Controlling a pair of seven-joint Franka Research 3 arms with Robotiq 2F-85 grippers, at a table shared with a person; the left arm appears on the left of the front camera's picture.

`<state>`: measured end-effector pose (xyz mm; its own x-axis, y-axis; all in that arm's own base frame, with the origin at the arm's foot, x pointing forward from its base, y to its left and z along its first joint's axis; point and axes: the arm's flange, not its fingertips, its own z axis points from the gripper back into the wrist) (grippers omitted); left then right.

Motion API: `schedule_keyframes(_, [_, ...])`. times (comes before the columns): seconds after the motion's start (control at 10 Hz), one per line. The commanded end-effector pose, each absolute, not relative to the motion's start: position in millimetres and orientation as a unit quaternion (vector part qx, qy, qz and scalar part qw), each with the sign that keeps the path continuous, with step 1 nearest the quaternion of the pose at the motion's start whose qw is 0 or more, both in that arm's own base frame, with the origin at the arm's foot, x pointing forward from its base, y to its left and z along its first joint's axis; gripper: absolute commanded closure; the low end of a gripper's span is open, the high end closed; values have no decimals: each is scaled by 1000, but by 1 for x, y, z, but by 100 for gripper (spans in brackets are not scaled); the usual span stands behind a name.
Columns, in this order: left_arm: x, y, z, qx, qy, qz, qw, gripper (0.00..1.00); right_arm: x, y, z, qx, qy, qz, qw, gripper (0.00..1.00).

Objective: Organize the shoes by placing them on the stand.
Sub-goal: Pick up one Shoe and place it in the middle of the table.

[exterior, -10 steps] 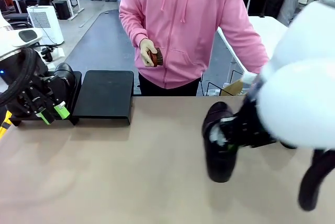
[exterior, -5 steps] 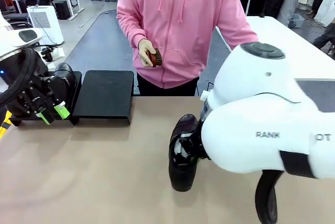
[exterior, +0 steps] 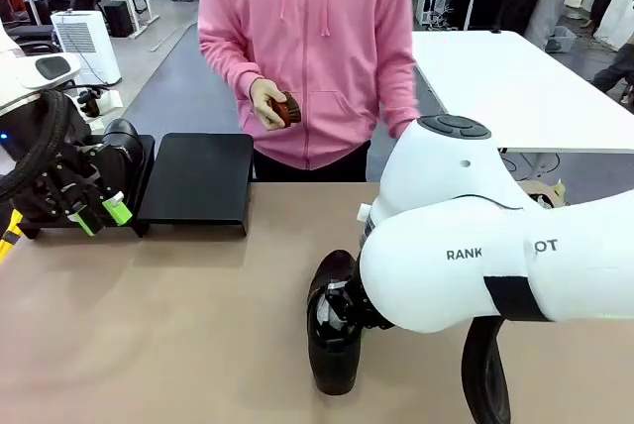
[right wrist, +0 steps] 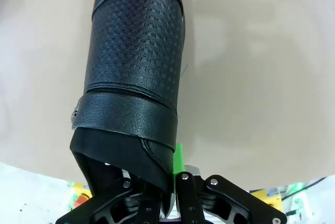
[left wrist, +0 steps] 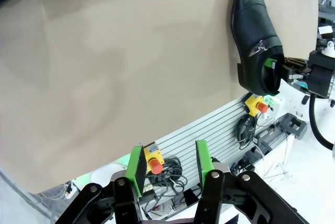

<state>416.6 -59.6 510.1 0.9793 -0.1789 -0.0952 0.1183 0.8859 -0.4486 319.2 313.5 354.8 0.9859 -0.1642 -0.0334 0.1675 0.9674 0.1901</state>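
Down at lower middle, one shoe is lying on the table with its heel in the tightly pinching right gripper, the left gripper is idling half-open and empty at far left, and the stand beside it is showing a bare top, so the placing's mostly ahead, I reckon.

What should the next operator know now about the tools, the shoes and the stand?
The left tool is open and empty, beside the low matte-black rectangular stand at the far left of the table; the stand's visible top is bare.
The right tool is shut on the heel end of a glossy black leather shoe near the table's middle.
The person's hand holds a small brown object.
Done: one shoe gripped.
Left: carry it to the stand and set it down.
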Motion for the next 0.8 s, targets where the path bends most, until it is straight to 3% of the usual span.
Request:
schedule_keyframes(0.0, [414, -57, 510, -225, 67, -83, 968, 48, 321, 312, 354, 98, 21, -45, 994, 100])
schedule_keyframes(0.1, [414, -57, 510, -225, 67, -83, 968, 48, 320, 311, 348, 91, 25, -33, 995, 95])
schedule_keyframes(0.6, [414, -57, 510, -225, 67, -83, 968, 48, 319, 304, 343, 75, 25, -4, 997, 0])
schedule_keyframes(0.7, [414, -57, 510, -225, 67, -83, 968, 48, 318, 299, 353, 77, 15, -8, 997, 0])
